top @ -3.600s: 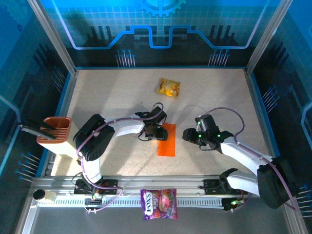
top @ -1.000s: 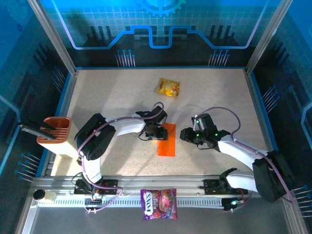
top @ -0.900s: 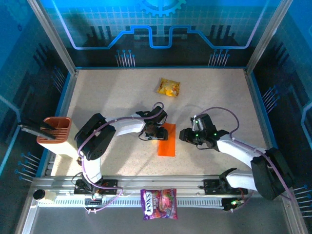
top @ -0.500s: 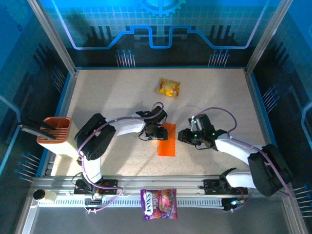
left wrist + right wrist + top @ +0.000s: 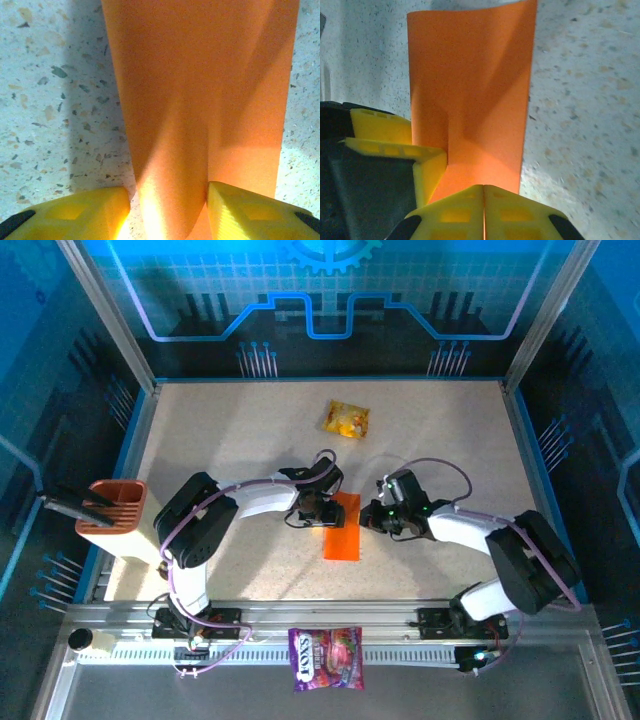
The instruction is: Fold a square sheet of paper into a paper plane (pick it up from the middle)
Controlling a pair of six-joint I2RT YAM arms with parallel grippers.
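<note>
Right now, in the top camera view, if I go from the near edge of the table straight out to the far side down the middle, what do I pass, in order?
purple printed snack bag → orange sheet of paper → yellow-orange snack packet

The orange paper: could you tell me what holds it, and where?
The left gripper pinches a raised ridge of the square sheet of paper; the right gripper is shut at its edge.
</note>
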